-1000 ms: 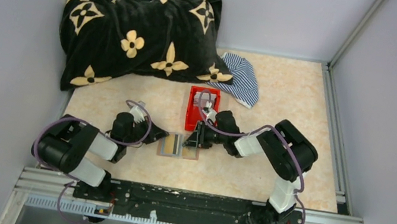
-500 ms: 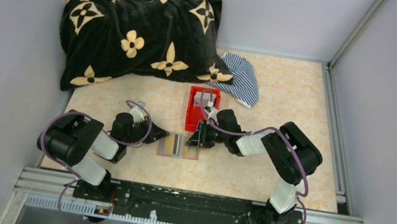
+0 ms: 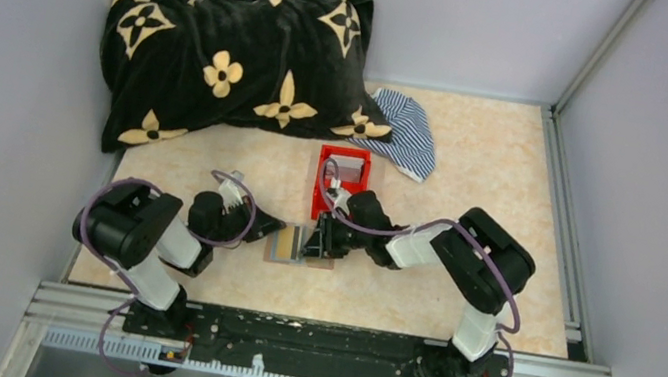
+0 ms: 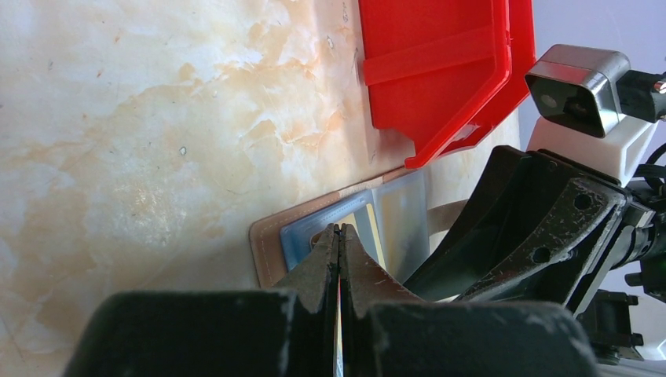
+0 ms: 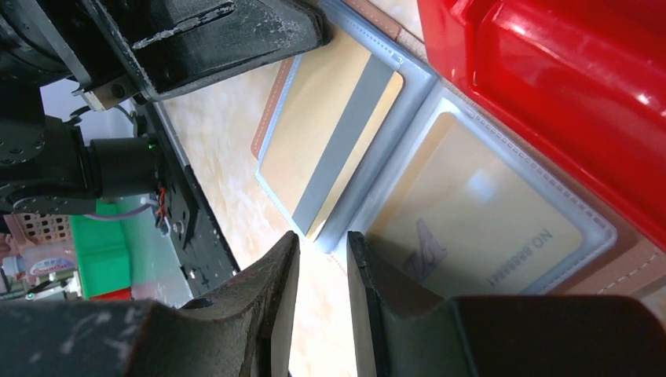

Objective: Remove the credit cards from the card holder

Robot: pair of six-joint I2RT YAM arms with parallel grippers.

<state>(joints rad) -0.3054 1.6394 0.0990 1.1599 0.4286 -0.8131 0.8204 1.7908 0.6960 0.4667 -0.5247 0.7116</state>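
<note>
two credit cards [image 5: 334,145] sit pocketed in the open card holder [image 3: 301,246], flat on the table [image 3: 474,170] just beside the red bin [image 4: 440,63].
left gripper [image 4: 339,236] jaws pressed together, tips at its left panel; right gripper [image 5: 322,239] jaws slightly apart, empty, over its edge.

Red bin [image 3: 348,152], blk pillow [image 3: 229,61] w/ tan flowers, blue-white striped cloth [image 3: 407,137] — brown card holder [image 3: 283,246].
</note>
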